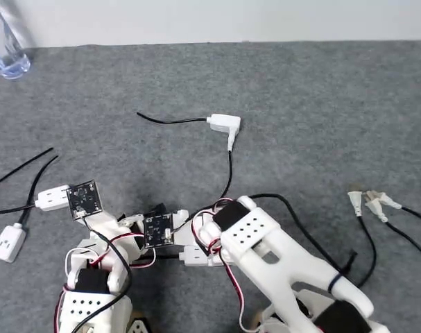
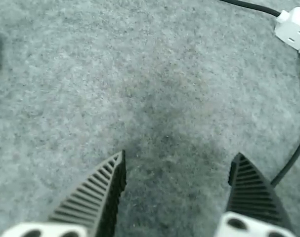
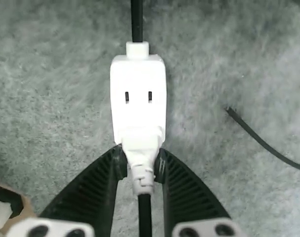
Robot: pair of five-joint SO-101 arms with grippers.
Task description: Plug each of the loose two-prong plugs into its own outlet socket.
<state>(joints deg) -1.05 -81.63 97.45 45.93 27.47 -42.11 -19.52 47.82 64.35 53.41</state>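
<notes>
Grey felted mat (image 1: 314, 97) over the whole table, pale wall behind. Right gripper (image 3: 140, 162): black ribbed fingers pressed in on the moulded neck of a white plug (image 3: 139, 144), one finger on each flat side. The plug sits end-on against a white outlet socket (image 3: 138, 89). Prongs not visible, so it reads as seated or nearly so; full depth cannot be confirmed. This socket lies flat on the mat, with its black cord (image 3: 136, 19) leaving the far end. Left gripper (image 2: 179, 157): fingers spread wide, nothing between them, over bare mat. A second socket (image 2: 294, 25) lies beyond it, with a cord at one end and a plug neck at the other, so judged already mated. Three loose plugs (image 1: 354, 200) lie together near the right edge, well apart from the far free socket (image 1: 52, 198) and near free socket (image 1: 7, 244) at the left. Handling estimate: plugs are light, hard, smooth plastic, and the thin prongs are likely to bend if driven in skewed. The cords look springy enough to twist a plug out of line. Best hold is across the flat sides of the body just behind the prongs, never on the cord. Sockets are light and should slide on the mat under a push, so the spare gripper ought to brace one by its long sides.
</notes>
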